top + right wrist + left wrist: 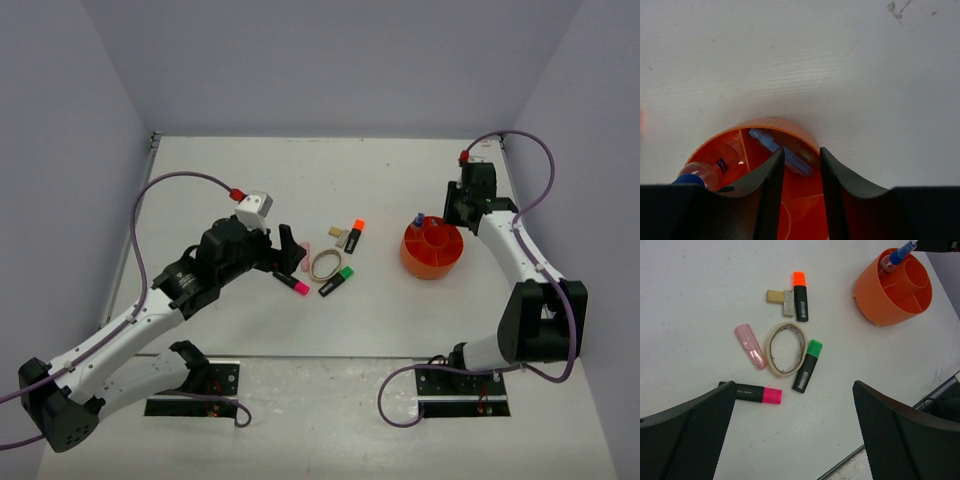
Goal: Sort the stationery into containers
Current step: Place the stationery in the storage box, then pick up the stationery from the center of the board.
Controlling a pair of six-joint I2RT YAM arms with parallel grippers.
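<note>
Illumination: bright, even, diffuse, from overhead.
Glare: none on the white tabletop (300, 180).
Shadows: soft and pale; beneath both arms in the top view, and a faint one along the base of the orange pot (875, 300) in the left wrist view.
Focus: top view sharp throughout.
Left pincer (794, 387): fingers dark, mesh texture legible.
Right pincer (801, 150): fingers underexposed, soft-edged; pot contents slightly blurred.

White print on the pink-ended highlighter (751, 393) looks too blurred to read.
</note>
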